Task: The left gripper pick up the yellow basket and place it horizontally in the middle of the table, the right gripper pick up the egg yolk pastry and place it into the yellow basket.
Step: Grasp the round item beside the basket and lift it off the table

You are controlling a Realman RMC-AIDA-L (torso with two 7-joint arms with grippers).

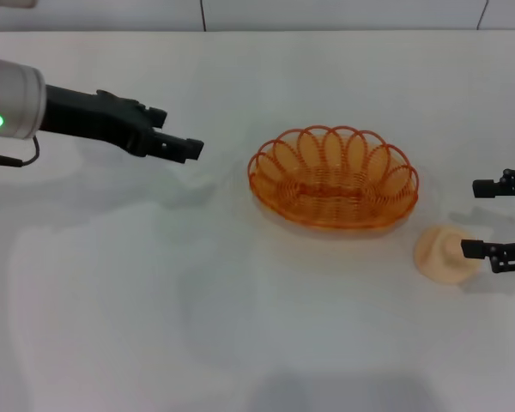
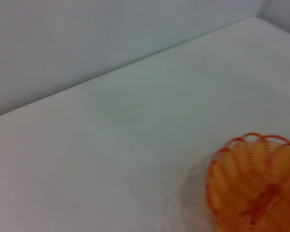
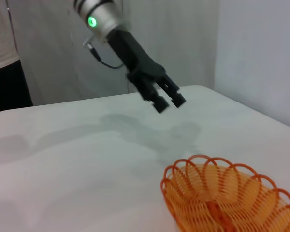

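- No readable writing is seen.
- Left gripper is held left of the yellow basket, fingers wide open, empty.
- Right gripper is spread beside the egg yolk pastry, right of the basket.

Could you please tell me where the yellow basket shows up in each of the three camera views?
Head view: yellow basket right of centre on the table, beside the pastry.
Left wrist view: lower right corner, cut off.
Right wrist view: bottom right, cut off.
Shared landmark: the scalloped rim.

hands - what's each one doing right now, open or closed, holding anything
Left hand: above the table, left of the basket, holding nothing; open.
Right hand: open beside the pastry.
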